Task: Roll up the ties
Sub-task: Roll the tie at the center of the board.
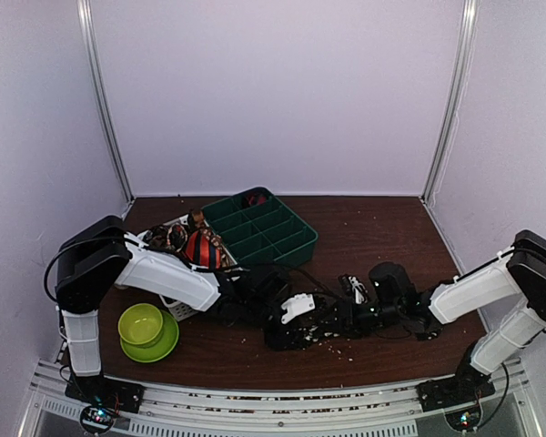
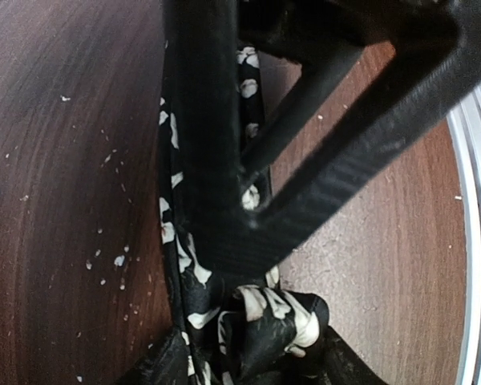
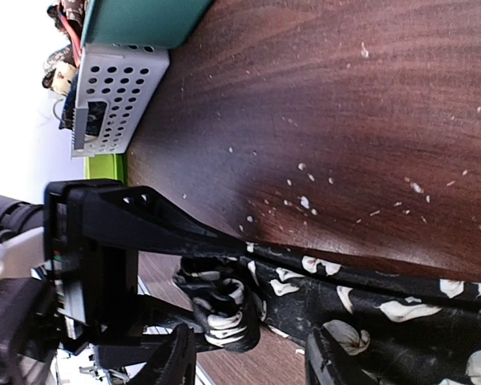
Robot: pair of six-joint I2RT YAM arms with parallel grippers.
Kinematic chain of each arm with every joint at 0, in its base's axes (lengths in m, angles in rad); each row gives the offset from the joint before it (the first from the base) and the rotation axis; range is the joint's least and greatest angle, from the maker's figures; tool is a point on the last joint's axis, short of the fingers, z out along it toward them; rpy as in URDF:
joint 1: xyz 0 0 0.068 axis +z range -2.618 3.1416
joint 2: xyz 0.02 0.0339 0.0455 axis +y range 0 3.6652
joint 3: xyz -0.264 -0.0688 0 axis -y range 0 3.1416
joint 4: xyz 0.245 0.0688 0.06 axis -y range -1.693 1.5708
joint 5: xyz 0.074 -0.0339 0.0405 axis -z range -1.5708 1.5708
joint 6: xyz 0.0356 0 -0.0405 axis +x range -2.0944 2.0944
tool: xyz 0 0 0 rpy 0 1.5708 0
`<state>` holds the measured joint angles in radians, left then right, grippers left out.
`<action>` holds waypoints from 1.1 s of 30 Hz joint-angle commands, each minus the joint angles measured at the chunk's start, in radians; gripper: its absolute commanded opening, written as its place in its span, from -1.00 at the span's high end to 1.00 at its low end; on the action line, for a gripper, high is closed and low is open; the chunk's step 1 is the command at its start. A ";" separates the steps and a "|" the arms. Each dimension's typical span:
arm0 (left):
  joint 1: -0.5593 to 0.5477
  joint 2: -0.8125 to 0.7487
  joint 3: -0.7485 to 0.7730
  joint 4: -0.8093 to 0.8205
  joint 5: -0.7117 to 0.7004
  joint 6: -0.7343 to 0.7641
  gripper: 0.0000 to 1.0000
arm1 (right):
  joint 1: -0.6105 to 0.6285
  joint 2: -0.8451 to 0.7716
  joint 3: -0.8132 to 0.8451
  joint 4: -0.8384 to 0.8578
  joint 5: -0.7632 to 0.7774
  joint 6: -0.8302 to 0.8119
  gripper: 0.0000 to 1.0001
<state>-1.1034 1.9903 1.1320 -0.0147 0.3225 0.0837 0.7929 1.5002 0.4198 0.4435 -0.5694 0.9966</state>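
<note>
Looked down on a dark wooden table [image 1: 382, 246], with both arms reaching in low and meeting near its front middle. Noted a green compartment tray [image 1: 300, 240] toward the back, holding something red and dark [image 1: 253, 198] in its far corner cell, too small to call a finished roll. Found a white perforated basket [image 3: 112, 88] just beside the tray, with a red-and-black striped tie [image 1: 203, 248] and a brownish one [image 1: 168, 237] bunched in it. Judged both as waiting their turn. Passed over a green bowl [image 1: 141, 323] on a green plate [image 1: 164, 349] near the left arm's base.

Traced the black spotted tie [image 3: 369, 297] lying flat on the wood between the two wrists. Saw only its end wound into a small rolled bundle [image 2: 264, 321]. Judged the roll barely begun, with most of the length to go, and probably a place in the tray to find after that.

Found the left gripper [image 2: 252, 361] spread, one finger on either side of the bundle, with no firm pinch visible. Found the right gripper [image 3: 248, 361] spread too, fingers parted over the flat stretch of the tie, clamping nothing. Spotted pale crumbs [image 3: 305, 200] scattered on the wood beside the fabric.
</note>
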 commanded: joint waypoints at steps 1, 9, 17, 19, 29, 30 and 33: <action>-0.006 0.010 -0.006 0.060 0.009 -0.022 -0.14 | 0.015 0.015 0.014 0.040 -0.025 0.010 0.04; -0.004 0.012 -0.010 0.079 0.007 -0.041 -0.23 | 0.017 -0.006 -0.011 0.059 -0.025 0.016 -0.11; -0.001 0.016 -0.010 0.084 0.007 -0.047 -0.18 | 0.035 0.063 0.022 0.035 -0.014 -0.002 0.09; 0.004 0.013 -0.017 0.090 0.009 -0.058 -0.16 | 0.037 0.068 0.015 0.033 -0.014 -0.009 0.10; 0.016 -0.026 -0.058 0.122 -0.009 -0.077 -0.25 | 0.037 0.085 0.025 0.037 -0.001 -0.045 0.84; 0.016 -0.046 -0.079 0.138 -0.022 -0.076 -0.33 | 0.037 0.081 0.032 0.029 -0.001 -0.050 0.91; 0.016 -0.101 -0.140 0.180 -0.047 -0.060 -0.64 | 0.038 0.067 0.057 -0.022 0.004 -0.078 1.00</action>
<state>-1.0927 1.9713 1.0576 0.0887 0.3088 0.0189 0.8249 1.5776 0.4328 0.4618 -0.5827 0.9607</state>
